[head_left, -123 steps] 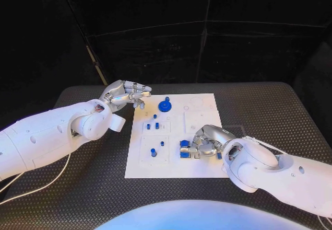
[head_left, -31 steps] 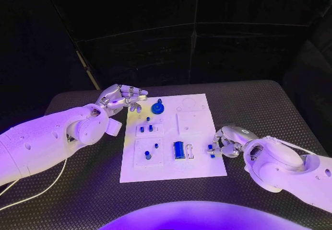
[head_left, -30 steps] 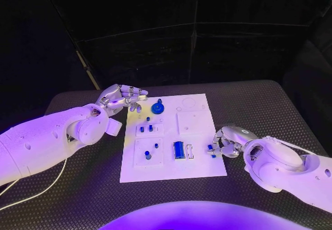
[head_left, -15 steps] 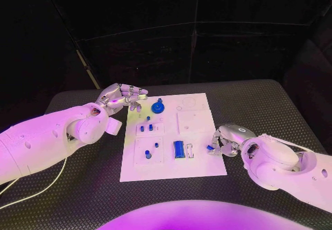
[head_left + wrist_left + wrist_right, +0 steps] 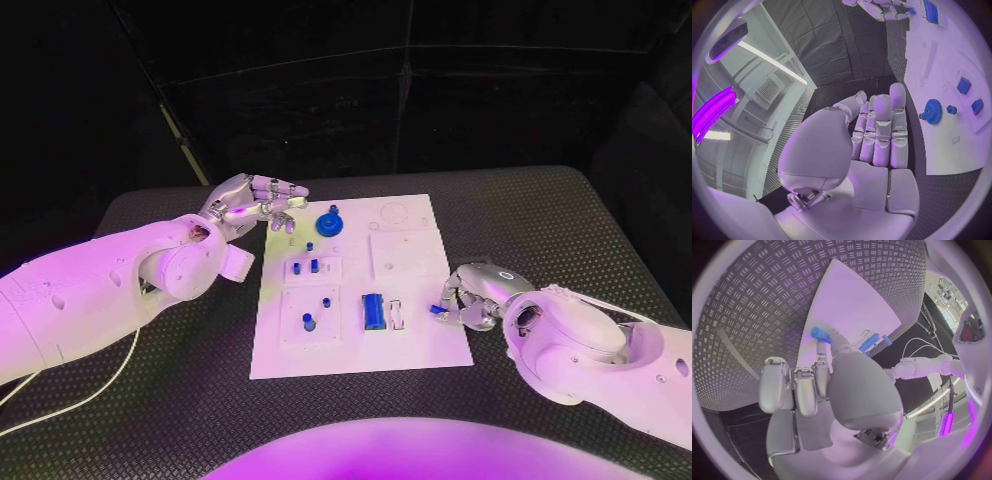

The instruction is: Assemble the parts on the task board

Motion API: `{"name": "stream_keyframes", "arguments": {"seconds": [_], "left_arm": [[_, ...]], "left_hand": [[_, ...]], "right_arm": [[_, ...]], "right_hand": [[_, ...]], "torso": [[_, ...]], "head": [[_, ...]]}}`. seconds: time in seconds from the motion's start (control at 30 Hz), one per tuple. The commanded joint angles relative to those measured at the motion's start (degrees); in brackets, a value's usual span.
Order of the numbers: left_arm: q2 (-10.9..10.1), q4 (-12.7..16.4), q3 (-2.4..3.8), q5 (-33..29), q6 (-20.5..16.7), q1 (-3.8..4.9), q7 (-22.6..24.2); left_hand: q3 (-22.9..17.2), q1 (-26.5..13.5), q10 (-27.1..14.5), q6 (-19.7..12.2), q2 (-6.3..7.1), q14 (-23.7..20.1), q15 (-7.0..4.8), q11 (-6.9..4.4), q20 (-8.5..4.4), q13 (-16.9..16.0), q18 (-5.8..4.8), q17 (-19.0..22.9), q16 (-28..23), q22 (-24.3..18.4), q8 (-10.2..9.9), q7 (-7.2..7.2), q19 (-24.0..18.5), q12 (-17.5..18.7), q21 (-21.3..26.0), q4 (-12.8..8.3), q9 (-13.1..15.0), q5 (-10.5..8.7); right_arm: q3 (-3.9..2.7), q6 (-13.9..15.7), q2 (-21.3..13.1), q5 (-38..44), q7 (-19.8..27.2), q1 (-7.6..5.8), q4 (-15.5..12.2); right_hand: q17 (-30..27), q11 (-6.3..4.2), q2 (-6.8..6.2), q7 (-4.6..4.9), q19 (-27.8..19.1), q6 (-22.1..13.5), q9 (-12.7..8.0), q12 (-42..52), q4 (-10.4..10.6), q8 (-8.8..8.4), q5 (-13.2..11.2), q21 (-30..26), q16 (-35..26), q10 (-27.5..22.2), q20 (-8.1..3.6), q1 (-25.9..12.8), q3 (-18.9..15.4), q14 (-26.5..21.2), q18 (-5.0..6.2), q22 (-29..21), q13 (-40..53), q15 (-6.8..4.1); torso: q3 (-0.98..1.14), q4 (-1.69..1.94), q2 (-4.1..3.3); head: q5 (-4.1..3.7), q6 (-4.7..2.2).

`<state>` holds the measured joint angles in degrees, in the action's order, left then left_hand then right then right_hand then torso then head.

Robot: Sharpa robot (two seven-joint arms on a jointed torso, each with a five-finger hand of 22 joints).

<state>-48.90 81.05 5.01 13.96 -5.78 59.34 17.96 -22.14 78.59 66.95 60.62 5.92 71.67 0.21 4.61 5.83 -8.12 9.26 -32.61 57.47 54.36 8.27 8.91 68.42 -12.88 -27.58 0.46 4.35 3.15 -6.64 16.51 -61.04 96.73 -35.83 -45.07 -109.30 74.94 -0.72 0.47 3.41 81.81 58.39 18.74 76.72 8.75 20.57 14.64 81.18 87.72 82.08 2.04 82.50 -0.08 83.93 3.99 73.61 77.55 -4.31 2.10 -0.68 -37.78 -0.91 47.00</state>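
Observation:
The white task board (image 5: 411, 255) lies mid-table. On it stand a blue gear (image 5: 332, 224), a long blue block (image 5: 372, 311) and several small blue pegs (image 5: 299, 267). My right hand (image 5: 464, 298) hovers at the board's right edge and pinches a small blue part (image 5: 436, 310) between thumb and a finger; the right wrist view shows the small blue part (image 5: 820, 334) at the fingertips well above the board (image 5: 854, 300). My left hand (image 5: 257, 203) hovers off the board's far left corner, fingers curled in together and holding nothing. In the left wrist view the left hand (image 5: 879, 132) is beside the gear (image 5: 932, 111).
The black ridged table mat (image 5: 548, 220) surrounds the board on all sides. A white cable (image 5: 87, 385) trails along the table under my left arm. Both white forearms are held above the mat beside the board.
Four seconds ago my right hand was over the long blue block; the block now lies free and the hand hovers at the board's right edge pinching a small blue part. Left hand unmoved.

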Motion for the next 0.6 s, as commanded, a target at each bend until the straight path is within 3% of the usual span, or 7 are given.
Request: {"name": "stream_keyframes", "arguments": {"seconds": [0.03, 0.27, 0.6], "left_arm": [[0.0, 0.2, 0.05, -0.2, 0.4, 0.05, 0.8], [0.1, 0.2, 0.05, -0.2, 0.2, 0.04, 1.1], [0.0, 0.4, 0.06, -0.2, -0.5, 0.04, 1.7]], "left_hand": [[0.1, 0.0, -0.4, -0.4, -0.50, -0.2, -0.07, 0.01, 0.23, -0.1, 1.18, 0.0, -0.4, -0.1, 0.4, -0.16, -0.2, -0.3, 0.3, -0.2, -0.1, -0.06], [0.1, 0.2, -0.5, -0.4, -0.58, -0.2, -0.09, -0.01, 0.21, -0.1, 1.19, 0.1, -0.4, -0.1, 0.4, -0.16, -0.2, -0.4, 0.4, -0.3, -0.1, -0.06], [0.0, 0.6, -0.5, -0.3, -0.77, -0.2, -0.14, -0.06, 0.17, -0.2, 1.21, 0.0, -0.3, -0.2, 0.5, -0.19, -0.1, -0.6, 0.4, -0.6, -0.1, -0.06]], "right_arm": [[0.22, 3.6, 0.0, -6.0, -0.7, 0.21, -0.7], [0.20, 8.4, 0.6, -10.1, 1.4, 0.18, -1.6], [0.19, 9.3, 3.1, -12.2, 2.8, 0.17, -0.9]], "right_hand": [[10.0, -0.31, 2.52, -0.09, 0.3, 0.7, 0.2, -0.2, 0.0, -0.09, 0.4, 0.2, 0.0, 0.3, -0.32, 2.0, 1.0, 5.0, -0.58, 0.1, 0.0, -0.33], [10.2, -0.33, 0.78, -0.24, 0.4, 1.4, 0.2, -0.1, 0.8, -0.67, 1.3, 0.3, 0.1, 0.5, -0.34, 0.1, 4.3, 5.1, -0.62, 0.4, 0.2, -0.40], [10.6, -0.47, -1.38, -0.27, 0.6, 2.1, 0.4, 0.1, 1.9, -1.06, 2.6, 0.4, 0.2, 0.9, -0.42, -2.5, 8.0, 5.2, -0.67, 0.7, 0.5, -0.46]], "torso": [[0.05, 0.03, -0.06], [-0.06, 0.06, -0.08], [-0.06, -0.02, -0.07]], "head": [[0.01, -0.11], [0.12, -0.13], [0.52, 0.04]]}}
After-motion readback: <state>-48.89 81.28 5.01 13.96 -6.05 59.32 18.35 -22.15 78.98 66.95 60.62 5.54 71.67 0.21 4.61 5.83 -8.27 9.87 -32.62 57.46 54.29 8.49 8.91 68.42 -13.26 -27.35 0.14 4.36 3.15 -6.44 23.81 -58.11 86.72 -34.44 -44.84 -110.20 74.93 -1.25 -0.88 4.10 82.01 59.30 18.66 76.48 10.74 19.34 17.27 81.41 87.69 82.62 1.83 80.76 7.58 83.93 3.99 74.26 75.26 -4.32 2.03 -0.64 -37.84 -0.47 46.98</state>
